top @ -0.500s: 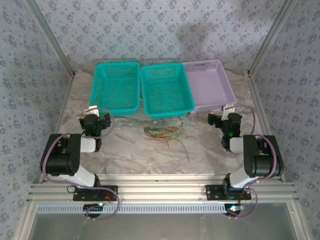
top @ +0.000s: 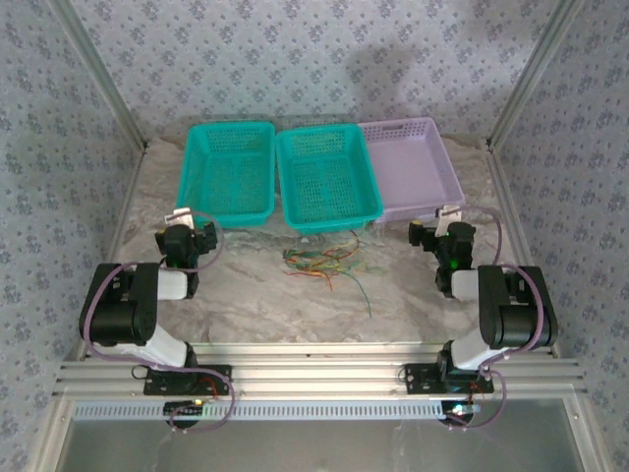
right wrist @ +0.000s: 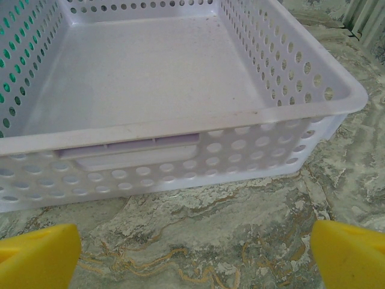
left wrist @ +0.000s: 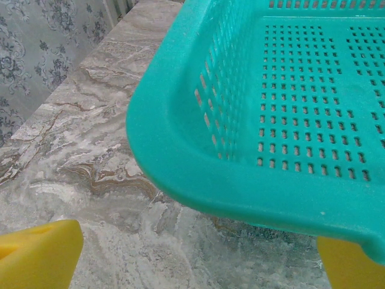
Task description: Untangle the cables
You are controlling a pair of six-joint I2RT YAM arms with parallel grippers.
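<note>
Both my claws, left [left wrist: 192, 268] and right [right wrist: 192, 250], hang empty with jaws spread wide at either side of the desk [top: 256, 295]. Between them lie the cables [top: 319, 261], a red, green and yellow snarl just short of the middle teal basket [top: 329, 224]. Untangling looks unstarted. Next, I judge, one claw must reach in and pinch a single strand.

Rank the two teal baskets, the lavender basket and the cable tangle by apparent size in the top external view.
1-3. Left teal basket, middle teal basket, lavender basket: too alike to rank.
4. Cable tangle: clearly smallest.
</note>
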